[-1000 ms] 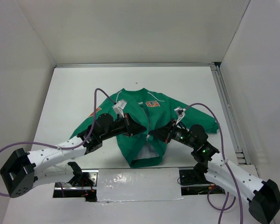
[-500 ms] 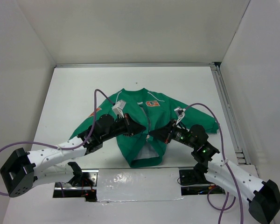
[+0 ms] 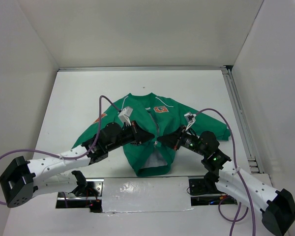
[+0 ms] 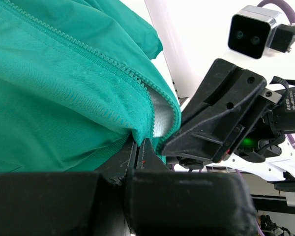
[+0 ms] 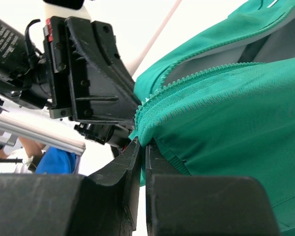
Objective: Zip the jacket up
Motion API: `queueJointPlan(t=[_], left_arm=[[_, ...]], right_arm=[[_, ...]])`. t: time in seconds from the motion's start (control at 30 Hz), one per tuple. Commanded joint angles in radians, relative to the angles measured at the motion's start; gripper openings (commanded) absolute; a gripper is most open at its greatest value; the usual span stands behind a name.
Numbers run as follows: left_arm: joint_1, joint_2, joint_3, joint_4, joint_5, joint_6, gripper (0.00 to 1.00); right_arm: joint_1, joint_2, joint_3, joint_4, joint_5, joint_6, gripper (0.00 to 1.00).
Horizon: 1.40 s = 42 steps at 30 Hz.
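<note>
Jacket (image 3: 142, 105) looks soft, limp, light; left fingers (image 4: 119, 160) and right fingers (image 5: 125, 162) each pinch a front edge by the zipper (image 4: 113, 64), sensibly.

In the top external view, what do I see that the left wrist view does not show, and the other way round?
Only the top view: the whole jacket spread on the table, its orange chest patch and both arms. Only the left wrist view: the zipper teeth up close, the white lining at the open edge, and the pinch of the left hand on that edge. Both: the green fabric, and the right hand facing the left one.
</note>
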Motion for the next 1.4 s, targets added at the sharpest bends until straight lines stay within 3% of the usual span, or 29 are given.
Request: queueJointPlan(t=[0.0,0.2,0.63,1.37], left_arm=[[-0.014,-0.038,0.008,0.055,-0.007,0.000,0.00],[-0.017,-0.058,-0.003,0.054,-0.011,0.002,0.00],[-0.019,-0.038,0.023,-0.008,-0.076,-0.044,0.00],[-0.027,-0.038,0.014,0.026,-0.082,-0.024,0.00]], right_arm=[[-0.009,-0.001,0.041,0.016,0.042,-0.020,0.00],[-0.011,-0.021,0.024,0.020,0.069,-0.029,0.00],[0.006,-0.041,0.022,0.049,-0.096,-0.098,0.00],[0.006,0.013,0.065,0.061,-0.066,-0.097,0.00]])
